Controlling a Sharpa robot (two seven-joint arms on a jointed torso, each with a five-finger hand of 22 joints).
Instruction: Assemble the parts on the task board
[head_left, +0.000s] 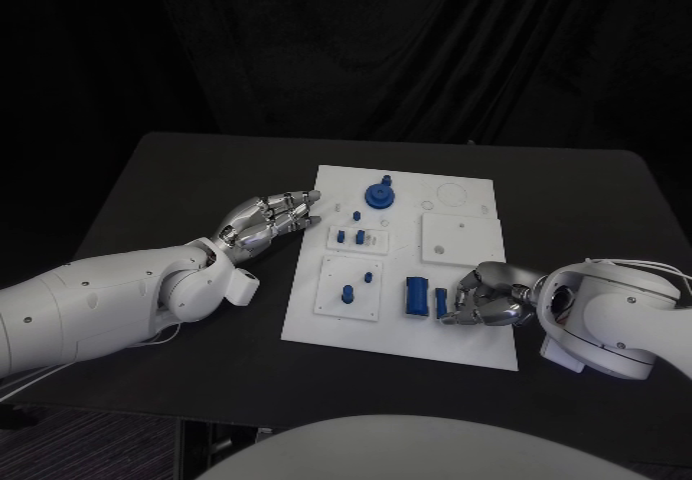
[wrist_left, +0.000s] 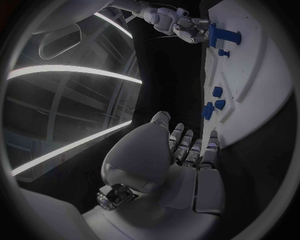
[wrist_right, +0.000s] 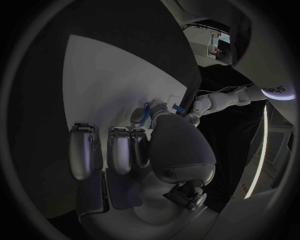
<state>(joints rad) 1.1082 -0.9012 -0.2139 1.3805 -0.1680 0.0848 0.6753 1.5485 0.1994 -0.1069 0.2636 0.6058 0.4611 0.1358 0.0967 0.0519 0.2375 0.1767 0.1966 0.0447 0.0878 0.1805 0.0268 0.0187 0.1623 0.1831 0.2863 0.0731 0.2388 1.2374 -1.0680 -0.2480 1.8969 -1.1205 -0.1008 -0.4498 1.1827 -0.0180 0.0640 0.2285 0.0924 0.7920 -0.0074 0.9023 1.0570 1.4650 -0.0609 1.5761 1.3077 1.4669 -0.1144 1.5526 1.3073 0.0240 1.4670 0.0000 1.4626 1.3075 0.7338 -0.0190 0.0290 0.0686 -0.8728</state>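
The white task board (head_left: 462, 240) lies mid-table. My right hand (head_left: 488, 296) rests on its near right part and pinches a slim blue part (head_left: 441, 303) between thumb and finger; the right wrist view shows the blue part (wrist_right: 145, 115) wedged at my right hand's (wrist_right: 156, 150) fingertips. A blue block (head_left: 415, 295) stands just left of it. My left hand (head_left: 267, 222) hovers by the board's left edge, fingers stretched out and holding nothing. A blue round part (head_left: 381, 192) stands at the board's far side. The left wrist view shows my left hand (wrist_left: 178, 155) beside the board (wrist_left: 262, 90).
Small blue pegs (head_left: 358, 215) (head_left: 348, 294) stand in the board's left half, with a pair (head_left: 351, 238) in a raised plate. A square white plate (head_left: 459, 238) sits on the right half. Black table (head_left: 188, 190) surrounds the board.
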